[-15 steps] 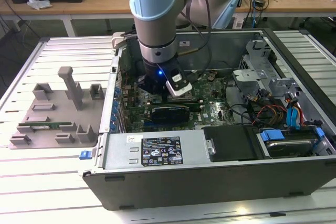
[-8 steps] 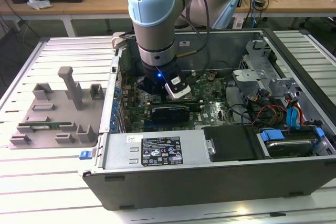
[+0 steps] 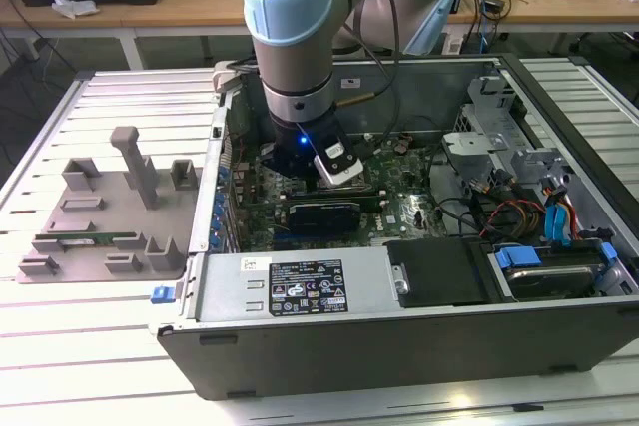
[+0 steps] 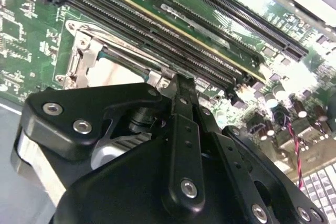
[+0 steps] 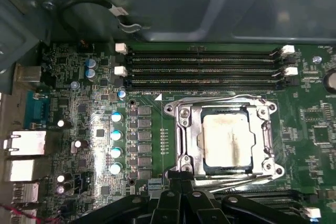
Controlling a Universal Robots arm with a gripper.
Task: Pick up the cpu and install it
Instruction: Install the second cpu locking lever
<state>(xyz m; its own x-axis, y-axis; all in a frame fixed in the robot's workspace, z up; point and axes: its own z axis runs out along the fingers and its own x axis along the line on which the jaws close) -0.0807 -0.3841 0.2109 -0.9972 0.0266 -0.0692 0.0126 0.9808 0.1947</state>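
The cpu (image 5: pixel 228 141) lies flat in its socket on the green motherboard, its pale silvery top smeared, with a metal socket frame (image 5: pixel 185 124) around it. A corner of the cpu (image 4: pixel 113 70) also shows in the second wrist view, just past my black fingers. My gripper (image 5: pixel 180 178) is shut with nothing between its fingers, its tips at the socket's edge and beside the cpu rather than on it. In the exterior view my arm (image 3: pixel 298 67) reaches down into the open computer case (image 3: pixel 419 346) over the motherboard.
Memory slots (image 5: pixel 205 66) run along the socket's far side. A grey fixture tray (image 3: pixel 110 207) holding a green memory stick (image 3: pixel 85 240) lies outside the case at the exterior view's left. The power supply (image 3: pixel 300 286), a black graphics card (image 3: pixel 324 214) and cables (image 3: pixel 519 216) crowd the case.
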